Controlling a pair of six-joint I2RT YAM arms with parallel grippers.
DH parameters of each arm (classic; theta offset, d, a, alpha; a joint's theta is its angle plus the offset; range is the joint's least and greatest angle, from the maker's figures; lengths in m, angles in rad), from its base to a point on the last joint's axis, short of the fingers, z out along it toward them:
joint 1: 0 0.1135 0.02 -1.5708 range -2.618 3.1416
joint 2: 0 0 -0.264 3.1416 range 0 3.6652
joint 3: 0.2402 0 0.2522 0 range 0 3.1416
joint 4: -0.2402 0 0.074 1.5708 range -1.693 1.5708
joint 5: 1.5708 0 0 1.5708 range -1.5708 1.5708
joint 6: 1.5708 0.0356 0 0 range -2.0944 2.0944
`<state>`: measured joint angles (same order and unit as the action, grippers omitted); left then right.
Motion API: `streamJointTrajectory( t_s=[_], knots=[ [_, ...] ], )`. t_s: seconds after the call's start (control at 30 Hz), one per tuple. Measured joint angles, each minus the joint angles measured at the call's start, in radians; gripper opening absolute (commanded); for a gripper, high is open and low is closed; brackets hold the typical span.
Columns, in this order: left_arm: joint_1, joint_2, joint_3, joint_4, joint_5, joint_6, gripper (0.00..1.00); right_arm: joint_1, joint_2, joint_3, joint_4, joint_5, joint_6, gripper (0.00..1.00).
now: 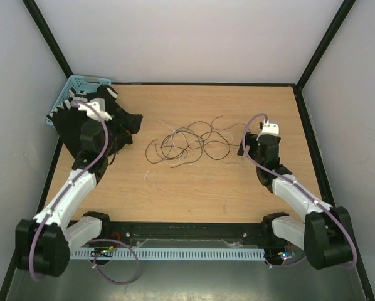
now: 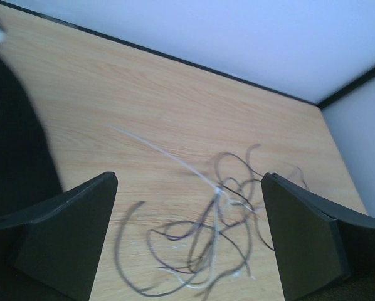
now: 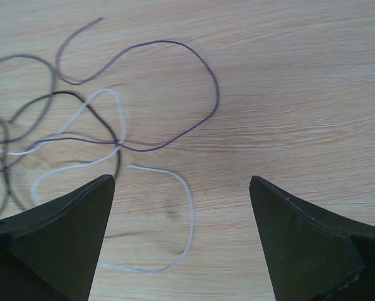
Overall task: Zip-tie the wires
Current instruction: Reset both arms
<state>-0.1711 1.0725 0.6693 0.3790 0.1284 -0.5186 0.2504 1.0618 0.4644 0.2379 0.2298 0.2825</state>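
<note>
Gaping wide — L gripper (image 2: 189,177) & R gripper (image 3: 181,179) (both empty) — near the wires (image 1: 187,144).

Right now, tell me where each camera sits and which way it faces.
Top external: above and behind the robot, looking down at the table; left arm and right arm show.
Left wrist: angled toward the far right corner, across the wires; left gripper open.
Right wrist: looking down at the wires' edge; right gripper open.
All three share the wires.
</note>
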Motion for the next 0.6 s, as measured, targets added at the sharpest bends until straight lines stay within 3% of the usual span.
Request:
streamJointTrajectory(
  t_s=[0.17, 0.6],
  knots=[
    [0.008, -0.116, -0.116, 0.0, -0.217, 0.032, 0.99, -0.016, 0.09, -0.098, 0.214, 0.048, -0.104, 0.99],
    [0.008, -0.126, -0.191, -0.103, -0.695, 0.16, 0.99, -0.016, 0.251, -0.344, 0.867, 0.066, -0.281, 0.99]
  ],
)
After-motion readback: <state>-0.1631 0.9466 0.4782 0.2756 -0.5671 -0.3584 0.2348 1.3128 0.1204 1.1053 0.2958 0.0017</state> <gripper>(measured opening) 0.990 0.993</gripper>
